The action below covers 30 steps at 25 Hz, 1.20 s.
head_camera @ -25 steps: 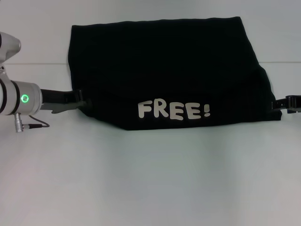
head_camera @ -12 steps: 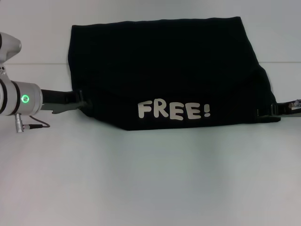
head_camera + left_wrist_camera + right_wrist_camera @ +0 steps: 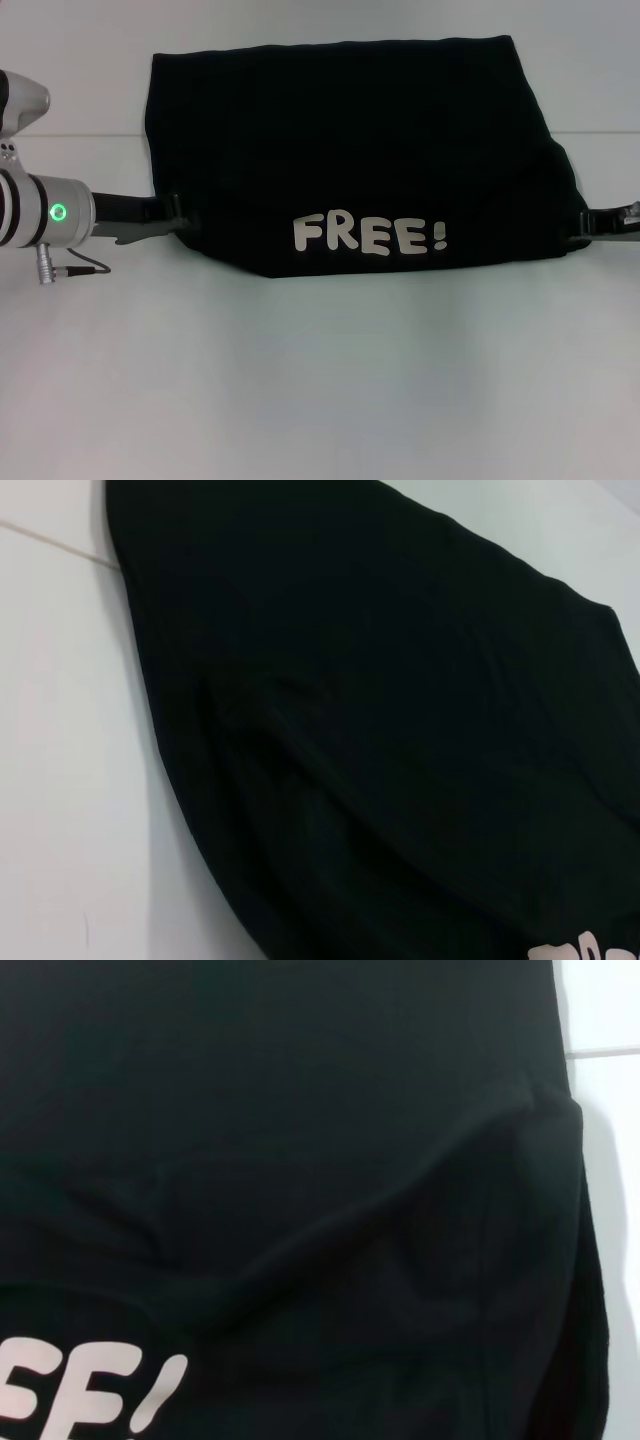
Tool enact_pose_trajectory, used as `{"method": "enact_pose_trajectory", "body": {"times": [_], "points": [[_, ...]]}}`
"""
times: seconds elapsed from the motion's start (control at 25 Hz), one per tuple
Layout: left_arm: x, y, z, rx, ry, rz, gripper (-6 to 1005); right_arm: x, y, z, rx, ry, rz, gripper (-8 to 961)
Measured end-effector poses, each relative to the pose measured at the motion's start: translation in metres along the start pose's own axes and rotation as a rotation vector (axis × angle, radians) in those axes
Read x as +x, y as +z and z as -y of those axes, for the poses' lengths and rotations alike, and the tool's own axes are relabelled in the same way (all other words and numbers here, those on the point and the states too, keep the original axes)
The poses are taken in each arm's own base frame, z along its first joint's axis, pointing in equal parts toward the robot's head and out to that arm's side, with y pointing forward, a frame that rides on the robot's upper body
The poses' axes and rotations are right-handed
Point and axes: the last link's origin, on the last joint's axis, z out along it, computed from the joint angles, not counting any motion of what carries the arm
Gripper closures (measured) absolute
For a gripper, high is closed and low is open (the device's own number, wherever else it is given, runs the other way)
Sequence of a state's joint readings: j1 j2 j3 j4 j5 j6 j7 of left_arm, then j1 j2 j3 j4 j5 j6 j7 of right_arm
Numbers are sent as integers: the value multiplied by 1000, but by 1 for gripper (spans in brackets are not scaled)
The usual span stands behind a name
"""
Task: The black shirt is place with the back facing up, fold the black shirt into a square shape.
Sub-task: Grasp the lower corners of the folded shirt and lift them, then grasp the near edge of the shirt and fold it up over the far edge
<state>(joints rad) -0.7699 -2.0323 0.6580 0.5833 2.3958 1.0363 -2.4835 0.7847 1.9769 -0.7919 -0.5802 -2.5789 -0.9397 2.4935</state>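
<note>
The black shirt (image 3: 340, 150) lies on the white table, folded into a broad block. White "FREE!" lettering (image 3: 370, 235) faces up on its near flap. My left gripper (image 3: 172, 212) sits low at the shirt's left edge, touching the cloth where the flap begins. At the shirt's right edge my right gripper (image 3: 588, 222) comes in from the side, against the hem. The left wrist view is filled with the black shirt (image 3: 400, 730) and its curved edge. The right wrist view has the black shirt (image 3: 300, 1160) with creases and part of the lettering (image 3: 90, 1390).
The white table (image 3: 320, 380) stretches bare in front of the shirt. A thin seam line (image 3: 90, 136) crosses the table behind the left arm. The left arm's silver wrist with a green light (image 3: 58, 212) stands at the left border.
My right gripper reached in at the shirt's right hem half a second ago and is now closing slightly farther right. The left arm has crept slightly right. The shirt's near right corner has drawn in slightly.
</note>
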Motion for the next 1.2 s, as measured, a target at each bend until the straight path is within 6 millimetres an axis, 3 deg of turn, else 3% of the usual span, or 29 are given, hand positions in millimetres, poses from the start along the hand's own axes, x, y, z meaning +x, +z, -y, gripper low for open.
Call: {"method": "enact_pose_trajectory", "body": {"times": [0.32,0.56,0.84,1.08,1.12,1.16,1.2], "points": [[-2,-2,-3,-23,10,28,998,-5,-13,3,-25,25,-2,902],[0,-16,-12,-84,55,127,998,-3,-46,5,-53,72,-26,902],[-20,-45,-21,-184,100,342,999,32,-76,9,-60,137,-224,902],[-55,-67,-19,-264,128,536,999,83,-99,-1,-198,147,-403,901],[-74,-76,-15,-292,135,625,999,92,-103,-1,-221,154,-425,901],[-79,-78,-13,-296,132,647,999,104,-110,1,-247,170,-451,901],[-84,-81,-12,-300,132,670,999,104,-110,1,-247,170,-451,901]]}}
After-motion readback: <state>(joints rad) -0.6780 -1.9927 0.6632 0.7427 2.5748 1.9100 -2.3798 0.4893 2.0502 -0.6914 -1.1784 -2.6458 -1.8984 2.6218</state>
